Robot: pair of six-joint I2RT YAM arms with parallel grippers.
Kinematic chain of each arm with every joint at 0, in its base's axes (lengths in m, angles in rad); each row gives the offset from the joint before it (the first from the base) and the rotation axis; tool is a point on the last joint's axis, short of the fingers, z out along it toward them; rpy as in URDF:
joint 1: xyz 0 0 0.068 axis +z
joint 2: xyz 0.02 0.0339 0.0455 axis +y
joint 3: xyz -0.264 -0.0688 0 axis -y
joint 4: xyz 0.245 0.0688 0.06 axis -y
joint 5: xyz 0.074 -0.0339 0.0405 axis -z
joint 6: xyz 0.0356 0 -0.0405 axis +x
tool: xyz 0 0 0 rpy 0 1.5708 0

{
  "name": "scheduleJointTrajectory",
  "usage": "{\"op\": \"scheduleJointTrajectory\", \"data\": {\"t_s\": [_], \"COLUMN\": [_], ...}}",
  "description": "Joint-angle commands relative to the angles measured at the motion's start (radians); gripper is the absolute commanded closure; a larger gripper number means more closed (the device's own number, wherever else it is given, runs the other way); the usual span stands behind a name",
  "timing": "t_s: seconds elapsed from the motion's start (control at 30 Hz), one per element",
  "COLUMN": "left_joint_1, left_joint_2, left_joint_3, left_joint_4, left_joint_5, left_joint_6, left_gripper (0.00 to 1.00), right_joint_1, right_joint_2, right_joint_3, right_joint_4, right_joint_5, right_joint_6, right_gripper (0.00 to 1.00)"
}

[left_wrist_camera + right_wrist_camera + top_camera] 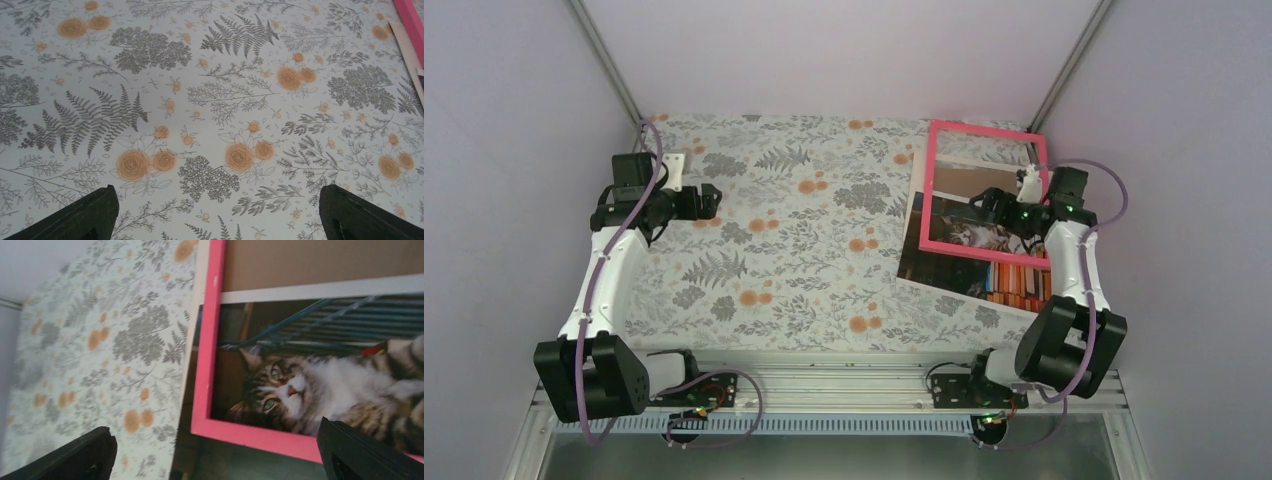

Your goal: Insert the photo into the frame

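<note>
Two wide-open, empty grippers: left gripper (220,215) over flowery table (804,250), right gripper (220,460) above pink frame (207,340). Frame flat on top of photo (310,390), far right, not lined up. Risk: pushing frame sideways, creasing bendy photo, grabbing brown board (325,260) too, from clumsy pinch at edge.

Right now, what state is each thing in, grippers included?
Bright pink rectangular frame: lying over photo and board, photo not fitted.
Cat-and-books photo print: flat, partly under the frame, near edge sticking out.
Plain brown cardboard board: flat, under the frame.
Left gripper: open, above bare floral tablecloth.
Right gripper: open, above the frame, holding nothing.
</note>
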Motion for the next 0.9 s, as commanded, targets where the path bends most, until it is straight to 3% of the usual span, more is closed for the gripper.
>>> {"op": "scheduleJointTrajectory", "data": {"t_s": [0.0,0.27,0.57,0.87], "left_joint_1": [0.0,0.0,0.005,0.006], "left_joint_2": [-0.006,-0.008,0.026,0.08], "left_joint_3": [0.01,-0.006,0.003,0.024], "left_joint_4": [0.019,0.03,0.026,0.024], "left_joint_5": [-0.051,-0.089,-0.136,-0.167], "left_joint_6": [-0.024,-0.029,-0.052,-0.063], "left_gripper": [0.0,0.0,0.0,0.0], "right_joint_1": [0.088,0.296,0.493,0.522], "right_joint_2": [0.012,0.177,0.518,0.739], "right_joint_3": [0.082,0.23,0.47,0.605], "right_joint_4": [0.058,0.123,0.068,0.023], "right_joint_5": [0.274,0.515,0.774,0.804], "right_joint_6": [0.022,0.061,0.149,0.187], "right_gripper": [0.0,0.0,0.02,0.22]}}
